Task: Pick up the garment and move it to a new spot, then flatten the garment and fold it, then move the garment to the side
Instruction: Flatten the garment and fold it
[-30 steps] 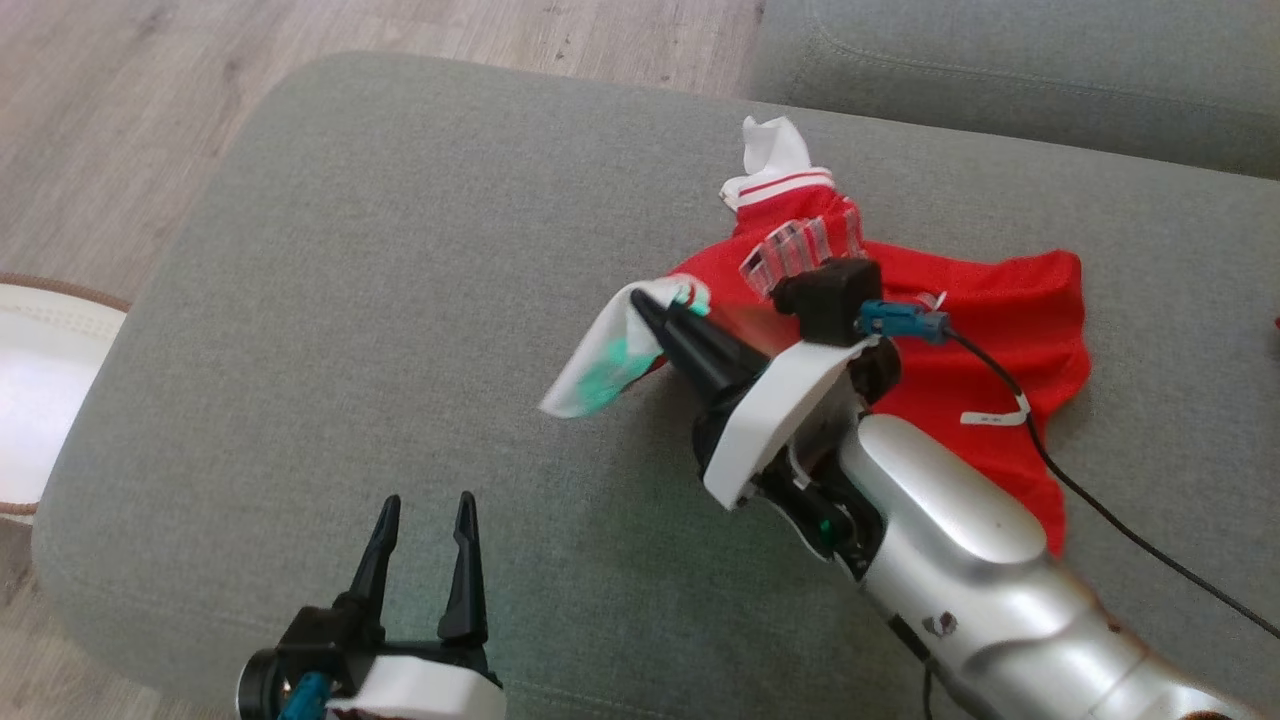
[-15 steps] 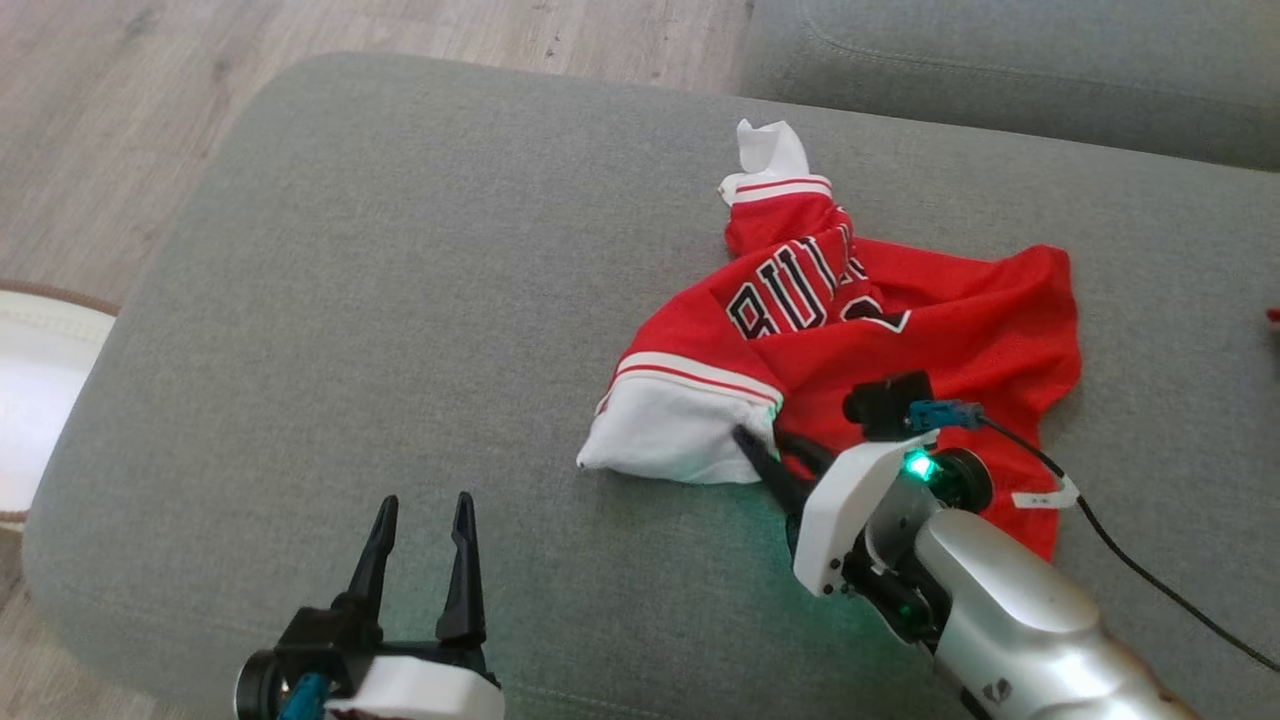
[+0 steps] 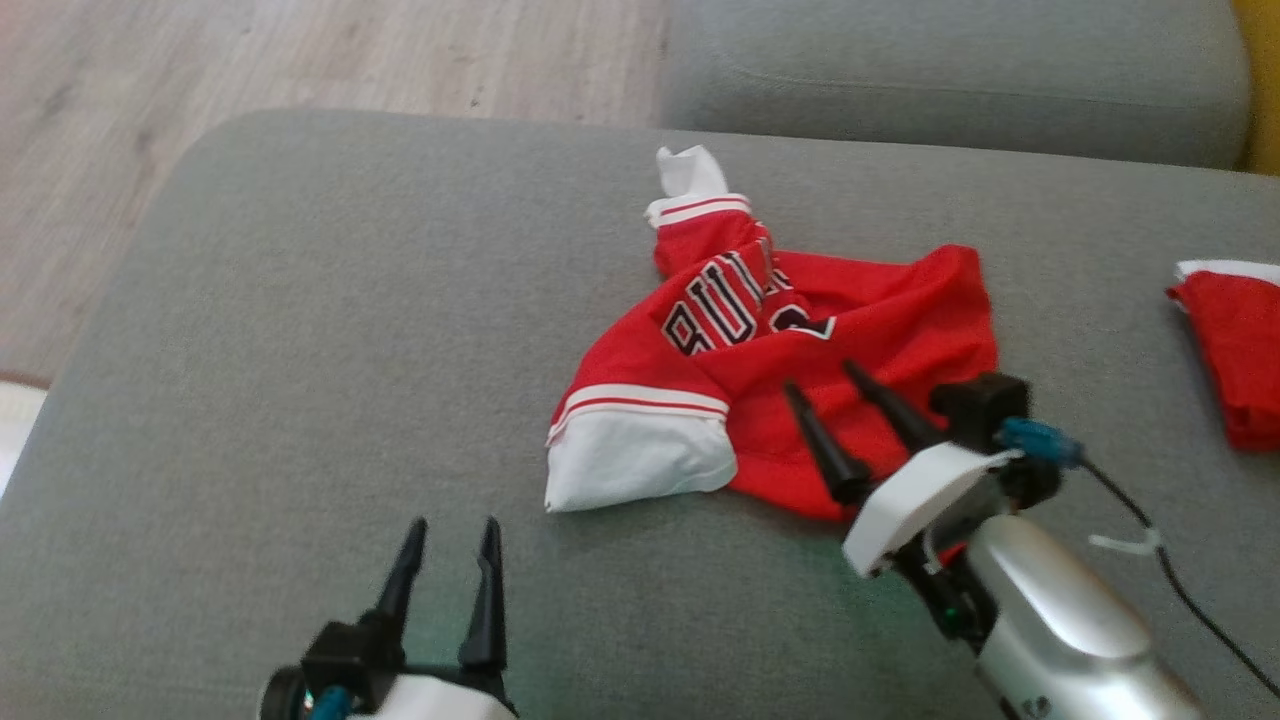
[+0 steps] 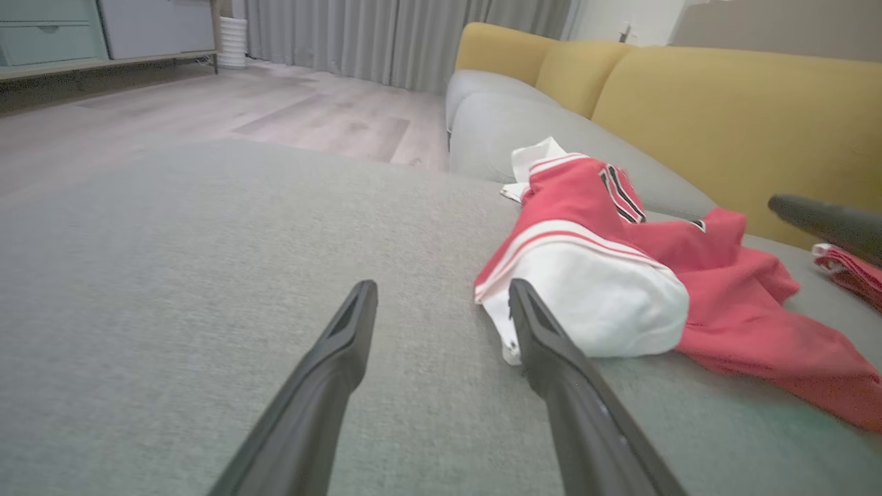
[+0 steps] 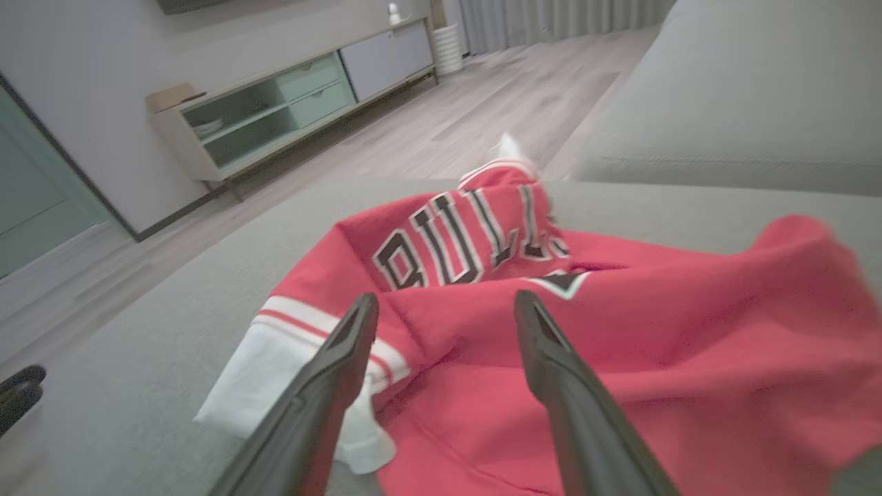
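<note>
The garment is a red jersey with black lettering and white-trimmed sleeves, lying crumpled in the middle of the grey sofa seat. It also shows in the left wrist view as the garment and in the right wrist view as the garment. My right gripper hovers open over its near edge, holding nothing; the right gripper has the red cloth beyond its spread fingers. My left gripper stands open at the seat's near edge, left of the white sleeve; the left gripper is empty.
A second red cloth lies at the right of the seat. Another grey cushion sits behind, with yellow backrests beyond. Wooden floor runs to the left. A low cabinet stands against the wall.
My right gripper let go of the white sleeve, which dropped flat onto the seat, and drew back toward me with its fingers now spread. The head camera shifted right. The left gripper moved slightly.
</note>
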